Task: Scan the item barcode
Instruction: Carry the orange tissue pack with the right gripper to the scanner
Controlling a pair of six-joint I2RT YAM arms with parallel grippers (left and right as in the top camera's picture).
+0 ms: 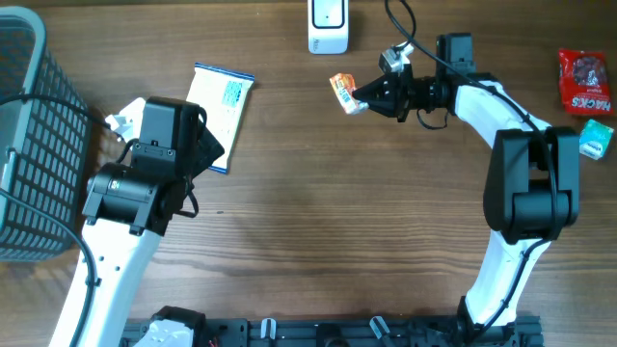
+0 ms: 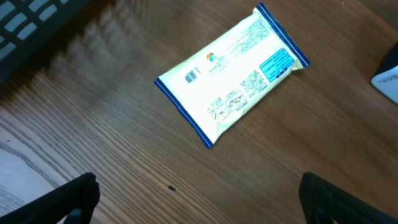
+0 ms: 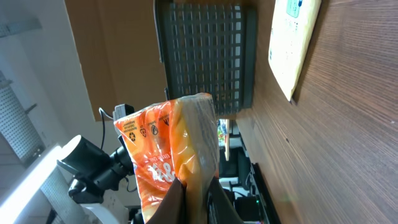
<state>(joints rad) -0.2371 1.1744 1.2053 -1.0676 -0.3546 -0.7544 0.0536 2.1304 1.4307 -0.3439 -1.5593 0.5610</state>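
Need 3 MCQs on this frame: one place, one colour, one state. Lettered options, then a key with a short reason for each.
1. The basket sits at:
A) the right edge of the table
B) the table's left edge
C) the table's centre

2. The packet in the right gripper is:
A) orange
B) black
C) purple

3. The left gripper is:
A) shut on a bottle
B) shut on a cable
C) open, holding nothing

Key:
1 B: its wire wall fills the overhead view's left side.
2 A: the orange wrapper shows in the overhead and right wrist views.
3 C: its fingers stand wide apart above the white packet.
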